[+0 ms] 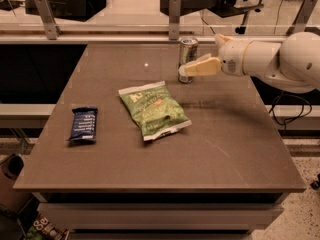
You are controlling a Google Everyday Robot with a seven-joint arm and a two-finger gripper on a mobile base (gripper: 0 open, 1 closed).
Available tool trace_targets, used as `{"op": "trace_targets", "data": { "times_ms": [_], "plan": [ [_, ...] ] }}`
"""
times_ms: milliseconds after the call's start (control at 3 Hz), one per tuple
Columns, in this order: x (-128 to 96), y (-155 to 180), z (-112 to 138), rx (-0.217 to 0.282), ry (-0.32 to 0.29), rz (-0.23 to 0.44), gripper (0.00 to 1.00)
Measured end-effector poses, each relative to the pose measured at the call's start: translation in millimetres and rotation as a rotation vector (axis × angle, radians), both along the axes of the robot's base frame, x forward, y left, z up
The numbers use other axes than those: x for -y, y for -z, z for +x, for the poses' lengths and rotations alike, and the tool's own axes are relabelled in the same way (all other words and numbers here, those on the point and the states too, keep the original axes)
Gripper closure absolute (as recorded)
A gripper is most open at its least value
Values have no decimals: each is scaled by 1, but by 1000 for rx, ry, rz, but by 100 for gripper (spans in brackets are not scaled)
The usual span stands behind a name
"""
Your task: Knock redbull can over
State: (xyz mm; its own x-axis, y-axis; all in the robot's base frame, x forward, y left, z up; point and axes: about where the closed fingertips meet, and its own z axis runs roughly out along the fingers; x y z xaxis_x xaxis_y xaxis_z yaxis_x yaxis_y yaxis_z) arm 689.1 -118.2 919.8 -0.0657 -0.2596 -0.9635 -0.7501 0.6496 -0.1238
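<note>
The redbull can stands upright near the far middle of the brown table. It is slim and silvery with a shiny round top. My gripper reaches in from the right on a white arm. Its near cream fingertip crosses in front of the can's lower half. The gripper holds nothing.
A green crinkly snack bag lies flat in the table's middle, in front of the can. A dark blue wrapped bar lies at the left. A rail with metal posts runs behind the table's far edge.
</note>
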Motion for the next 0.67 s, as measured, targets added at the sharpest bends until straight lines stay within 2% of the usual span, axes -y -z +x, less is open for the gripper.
{"op": "trace_targets", "data": {
  "times_ms": [667],
  "plan": [
    [-20,-6,18,19,-45,46,0]
  ]
}}
